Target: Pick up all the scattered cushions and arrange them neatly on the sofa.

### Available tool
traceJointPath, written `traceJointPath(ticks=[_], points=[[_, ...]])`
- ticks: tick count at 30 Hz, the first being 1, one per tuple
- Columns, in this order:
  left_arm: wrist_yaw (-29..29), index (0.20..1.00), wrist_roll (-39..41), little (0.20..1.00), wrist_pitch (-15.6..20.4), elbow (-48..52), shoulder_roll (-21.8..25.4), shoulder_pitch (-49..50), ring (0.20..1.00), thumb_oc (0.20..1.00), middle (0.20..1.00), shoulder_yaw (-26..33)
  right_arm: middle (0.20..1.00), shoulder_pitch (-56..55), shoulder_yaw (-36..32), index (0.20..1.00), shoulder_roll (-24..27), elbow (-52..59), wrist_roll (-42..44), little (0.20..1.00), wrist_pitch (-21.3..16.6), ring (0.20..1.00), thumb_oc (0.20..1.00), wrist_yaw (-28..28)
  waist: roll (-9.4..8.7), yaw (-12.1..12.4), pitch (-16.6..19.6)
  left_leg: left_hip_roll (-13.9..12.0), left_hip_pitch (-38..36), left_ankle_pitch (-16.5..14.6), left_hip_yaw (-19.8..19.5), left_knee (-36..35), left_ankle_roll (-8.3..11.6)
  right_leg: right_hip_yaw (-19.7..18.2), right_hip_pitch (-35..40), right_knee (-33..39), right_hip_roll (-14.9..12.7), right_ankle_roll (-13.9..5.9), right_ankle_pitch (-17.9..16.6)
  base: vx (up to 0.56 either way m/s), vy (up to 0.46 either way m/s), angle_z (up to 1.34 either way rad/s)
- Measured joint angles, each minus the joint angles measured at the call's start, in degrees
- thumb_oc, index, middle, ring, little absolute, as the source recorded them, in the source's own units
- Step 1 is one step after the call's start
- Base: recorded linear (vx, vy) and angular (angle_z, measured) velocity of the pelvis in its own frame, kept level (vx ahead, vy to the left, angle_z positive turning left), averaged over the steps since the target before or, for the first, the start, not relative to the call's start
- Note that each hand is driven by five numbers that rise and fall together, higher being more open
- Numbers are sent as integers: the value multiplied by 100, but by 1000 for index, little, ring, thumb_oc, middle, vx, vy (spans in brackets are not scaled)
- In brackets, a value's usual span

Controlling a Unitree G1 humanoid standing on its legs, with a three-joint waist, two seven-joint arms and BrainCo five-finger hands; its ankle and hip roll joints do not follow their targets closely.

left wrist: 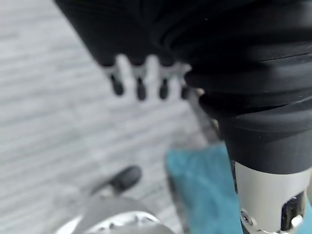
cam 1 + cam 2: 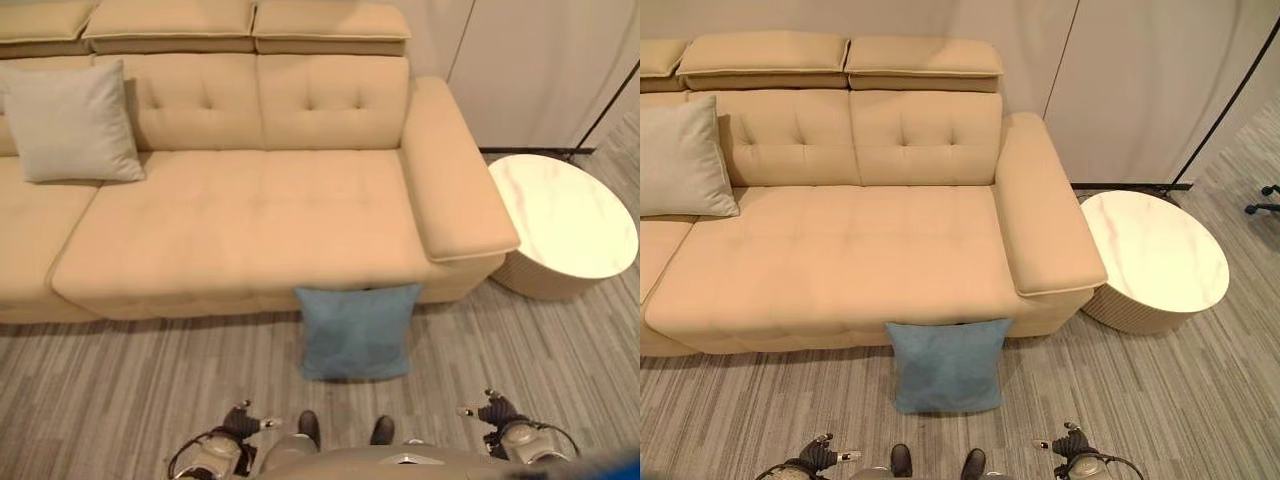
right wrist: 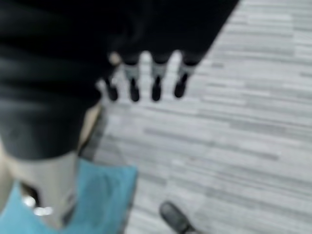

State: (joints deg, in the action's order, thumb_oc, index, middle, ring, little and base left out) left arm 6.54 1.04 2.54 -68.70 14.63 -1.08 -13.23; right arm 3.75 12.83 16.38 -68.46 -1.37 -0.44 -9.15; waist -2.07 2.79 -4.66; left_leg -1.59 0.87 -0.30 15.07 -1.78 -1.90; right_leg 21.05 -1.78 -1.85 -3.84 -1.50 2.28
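Observation:
A blue cushion (image 2: 357, 332) stands on the floor, leaning against the front of the beige sofa (image 2: 250, 210), just ahead of me. A grey cushion (image 2: 70, 125) rests upright against the sofa's backrest at the left. My left hand (image 2: 240, 421) and right hand (image 2: 496, 411) hang low at either side, short of the blue cushion. In the left wrist view the left hand (image 1: 141, 87) has straight fingers and holds nothing, with the blue cushion (image 1: 204, 190) beyond it. My right hand (image 3: 133, 88) is likewise open and empty, with the blue cushion (image 3: 100, 195) showing below it.
A round white marble-top side table (image 2: 565, 215) stands right of the sofa's armrest (image 2: 455, 170). Pale wall panels run behind it. A chair's caster (image 2: 1265, 198) shows at the far right. Grey striped carpet lies in front of the sofa.

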Motion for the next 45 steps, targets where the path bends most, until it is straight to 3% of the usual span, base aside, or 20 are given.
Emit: traceJointPath(ticks=[2, 4, 7, 9, 11, 14, 18, 22, 26, 32, 34, 37, 38, 39, 40, 45], points=[[-5, 1000, 0, 1000, -5, 1, 48, -90, 1000, 1000, 1000, 7, 1000, 112, 6, 1000, -17, -2, -1, 1000, 1, 1000, 1000, 4, -31, 60, -17, 91, 3, -47, -13, 5, -74, -73, -235, -492, -156, -43, 193, 32, 139, -6], [-5, 1000, 2, 1000, -13, 0, 110, -208, 1000, 1000, 1000, 0, 1000, 305, 9, 1000, -7, 14, 1, 1000, -3, 1000, 1000, 2, -14, 37, -99, 143, -2, -66, -25, 3, -148, -312, -738, -1545, -325, -202, 345, 87, 103, -2], [5, 1000, 4, 1000, -8, 6, 231, -340, 1000, 1000, 1000, -1, 1000, 311, 11, 1000, -54, 175, 3, 1000, -14, 1000, 1000, 11, -31, -93, -206, 202, -115, -101, -283, -66, -183, -1179, -1016, -2141, -310, -498, 567, 81, -3, 43], [8, 1000, 4, 1000, 17, 16, 331, -351, 1000, 1000, 1000, -1, 1000, 260, 72, 1000, -100, 144, 3, 1000, -6, 1000, 1000, 25, -174, -72, -235, 291, -282, -67, -312, -205, -188, -1483, -987, -1660, -299, -513, 485, 140, -58, 28], [5, 1000, 5, 1000, 14, -6, 338, -303, 1000, 1000, 1000, -7, 1000, 256, 64, 1000, -105, 137, 5, 1000, -5, 1000, 1000, 23, -226, -98, -260, 297, -293, -57, -387, -219, -158, -1555, -948, -1028, -280, -559, 250, 82, -63, 20], [5, 1000, 5, 1000, 21, 0, 240, -238, 1000, 1000, 1000, -12, 1000, 202, 59, 1000, -88, 104, 5, 1000, 0, 1000, 1000, 22, -151, -88, -299, 210, -315, -42, -591, -206, -133, -1460, -606, -366, -117, -202, -169, 22, -76, 13], [16, 1000, 11, 1000, 25, 43, 155, -319, 1000, 1000, 1000, -3, 1000, 250, 60, 1000, -10, 86, 5, 1000, -1, 1000, 1000, 21, 44, -105, -366, 92, -150, -24, -906, -102, -20, -1197, -282, 235, -10, -116, -390, 34, -99, 29], [106, 1000, 84, 1000, 36, 268, 174, -433, 1000, 1000, 1000, 6, 1000, 308, -6, 1000, 12, 115, 22, 1000, -24, 1000, 1000, -10, 61, -150, -369, -21, -42, -71, -1068, -28, 133, -1022, -204, 381, 98, -109, -401, -97, -103, 26], [330, 1000, 471, 1000, 127, 805, 202, -851, 1000, 1000, 1000, -10, 1000, 613, -112, 1000, 89, 141, 235, 1000, -139, 1000, 1000, -161, 28, -160, -585, -27, 945, -95, -1253, 623, 213, -857, -1026, -125, 41, -79, -337, -231, -67, 21], [783, 1000, 1206, 1000, 333, 1384, 449, -2247, 1000, 1000, 1000, -23, 1000, 1897, -111, 1000, 435, 828, 569, 1000, -247, 1000, 1000, -583, -53, -310, -1621, 60, 2918, -158, -1181, 1636, 244, -960, -3329, -1807, -274, 24, 0, -131, -15, 2], [979, 1000, 1325, 1000, 380, 1582, 581, -2633, 1000, 1000, 1000, -203, 1000, 2362, -73, 1000, 494, 1152, 578, 1000, -261, 1000, 1000, -800, -36, -343, -1809, 51, 3323, -151, -1080, 1895, 240, -1115, -3785, -1973, -287, 11, -40, -223, 20, -18], [1345, 1000, 1342, 1000, 582, 1810, 770, -3330, 1000, 1000, 1000, -458, 1000, 2972, 19, 1000, 815, 1468, 581, 1000, -435, 1000, 1000, -1161, 61, -386, -1803, -15, 4506, -228, -1018, 2355, 196, -1191, -4913, -2337, -287, -19, -81, -83, 1, -16], [1401, 1000, 1346, 1000, 588, 1787, 794, -3567, 1000, 1000, 1000, -450, 1000, 3197, 8, 1000, 882, 1462, 582, 1000, -444, 1000, 1000, -1200, 64, -423, -1885, 10, 4749, -199, -1020, 2495, 187, -1183, -5145, -2429, -316, 95, -149, -61, 49, 11], [1430, 1000, 1373, 1000, 593, 1782, 810, -3966, 1000, 1000, 1000, -377, 1000, 3573, -26, 1000, 876, 1463, 605, 1000, -432, 1000, 1000, -1242, 39, -463, -2210, 11, 4847, -127, -1058, 2611, 208, -1192, -5221, -2486, -310, 293, -259, -65, 52, -1], [1475, 1000, 1548, 1000, 619, 1606, 890, -4321, 1000, 1000, 1000, -708, 1000, 3998, 129, 1000, 982, 1370, 684, 1000, -450, 1000, 1000, -1423, 67, -521, -2051, -29, 5579, -334, -1042, 3131, 188, -1286, -5927, -2855, -308, 341, -180, -25, 45, -9], [1579, 1000, 1928, 1000, 706, 1558, 1167, -6015, 1000, 1000, 1000, -929, 1000, 5583, 37, 1000, 1314, 1330, 1019, 1000, -540, 1000, 1000, -1812, 221, -555, -2095, -36, 7554, -508, -892, 4008, 108, -1497, -7913, -3603, -391, 287, -138, 8, 13, -3]])
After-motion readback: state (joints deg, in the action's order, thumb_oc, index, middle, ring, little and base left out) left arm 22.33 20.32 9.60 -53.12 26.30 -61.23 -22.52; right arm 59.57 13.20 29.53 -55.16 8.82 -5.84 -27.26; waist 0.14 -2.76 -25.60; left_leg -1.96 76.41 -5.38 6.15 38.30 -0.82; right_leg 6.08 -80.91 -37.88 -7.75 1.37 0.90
